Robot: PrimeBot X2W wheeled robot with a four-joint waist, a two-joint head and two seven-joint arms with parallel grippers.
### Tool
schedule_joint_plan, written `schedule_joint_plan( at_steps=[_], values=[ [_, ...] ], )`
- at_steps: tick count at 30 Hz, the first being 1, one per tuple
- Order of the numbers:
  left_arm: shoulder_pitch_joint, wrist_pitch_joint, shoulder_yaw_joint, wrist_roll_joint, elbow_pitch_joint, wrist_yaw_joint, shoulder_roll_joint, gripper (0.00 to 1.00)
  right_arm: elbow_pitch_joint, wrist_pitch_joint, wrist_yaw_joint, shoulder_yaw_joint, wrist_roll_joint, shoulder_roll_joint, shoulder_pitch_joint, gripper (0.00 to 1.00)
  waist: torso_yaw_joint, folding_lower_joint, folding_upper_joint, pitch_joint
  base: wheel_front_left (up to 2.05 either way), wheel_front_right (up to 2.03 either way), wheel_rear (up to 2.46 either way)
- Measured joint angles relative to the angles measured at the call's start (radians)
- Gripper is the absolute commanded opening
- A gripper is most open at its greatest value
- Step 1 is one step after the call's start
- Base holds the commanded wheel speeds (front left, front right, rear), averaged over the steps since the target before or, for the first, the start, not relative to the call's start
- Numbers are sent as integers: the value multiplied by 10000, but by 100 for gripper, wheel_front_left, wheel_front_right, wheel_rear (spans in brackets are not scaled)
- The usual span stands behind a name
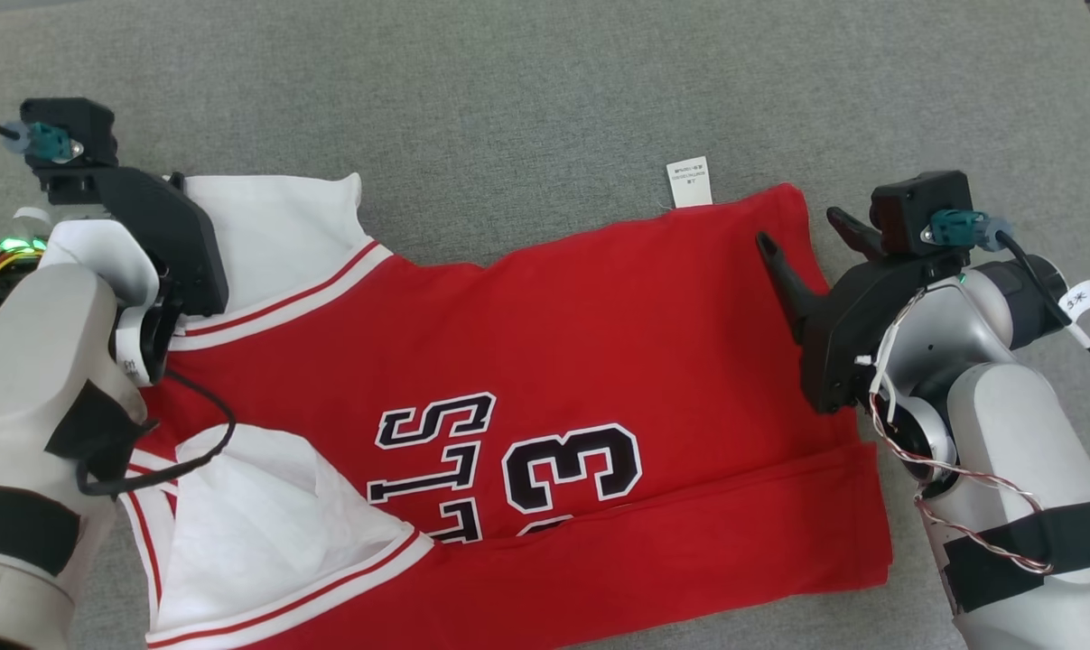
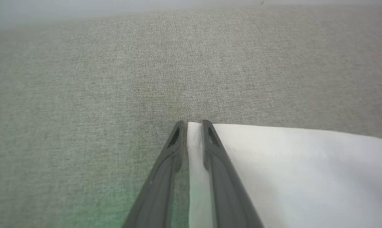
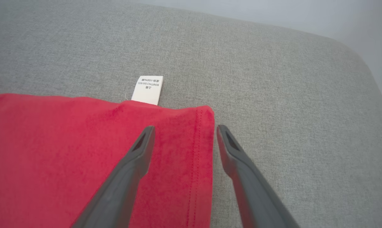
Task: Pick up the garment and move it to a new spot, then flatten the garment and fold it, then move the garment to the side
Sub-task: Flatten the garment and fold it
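Red-and-white jersey [image 1: 545,361] sprawls across the grey cushion [image 1: 508,90], the left gripper [image 2: 193,123] at ten o'clock straddling its white sleeve [image 2: 289,164] closely, grip unclear, the right gripper [image 3: 185,127] at three o'clock agape over the red hem [image 3: 203,148].

A grey woven fabric surface [image 1: 545,90] lies underneath, its rounded corner meeting a pale backdrop [image 3: 304,12] behind it.

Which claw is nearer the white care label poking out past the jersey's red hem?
Right. The right claw straddles the red hem corner just beside the label; the left claw is at the jersey's far end, with the white sleeve's edge between its fingers.
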Motion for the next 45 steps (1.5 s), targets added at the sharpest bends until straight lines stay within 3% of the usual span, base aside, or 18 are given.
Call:
schedule_joint_plan(
  at_steps=[4, 11, 17, 22, 27, 39, 40, 42, 45],
  values=[
    [-44, 313, -35, -104, 63, -253, -92, 0, 0, 12, 0, -13, -2, -15, -110, 100, 41, 0, 0, -36, 0, 0, 0],
    [-59, 125, -90, -100, 71, -288, -50, 0, 119, 73, 2, -15, -96, 65, -239, 100, 9, 0, 0, -53, 0, 0, 0],
    [-146, -73, 144, -299, -46, -405, 29, 0, 780, 127, 2, -717, -1267, 17, -1089, 100, 39, 1, 0, 66, 0, 0, 0],
    [-275, 4, 355, -675, -259, -510, -6, 0, 1785, 464, 0, -594, -2008, -322, -1715, 100, 233, 1, 1, 142, 0, 0, 0],
    [-357, 12, 230, -604, -460, -508, 25, 0, 2600, 991, 2, -13, -1724, -389, -2013, 100, 405, 2, 1, 221, 0, 0, 0],
    [-330, 88, 192, -629, -815, -408, 136, 0, 3152, 991, 0, 825, -679, -677, -2444, 100, 447, 2, 1, 298, 0, 0, 0],
    [-318, 88, 196, -633, -849, -407, 142, 0, 3233, 993, 2, 878, -675, -694, -2505, 89, 455, 2, 1, 301, 0, 0, 0],
    [-299, 90, 198, -648, -903, -407, 163, 0, 3379, 1026, 0, 961, -654, -734, -2647, 41, 474, 1, 1, 309, 0, 0, 0],
    [-266, 48, 217, -709, -955, -391, 198, 0, 3570, 941, 2, 1122, -619, -769, -2724, 0, 514, 1, 1, 298, 0, 0, 0]
  ],
)
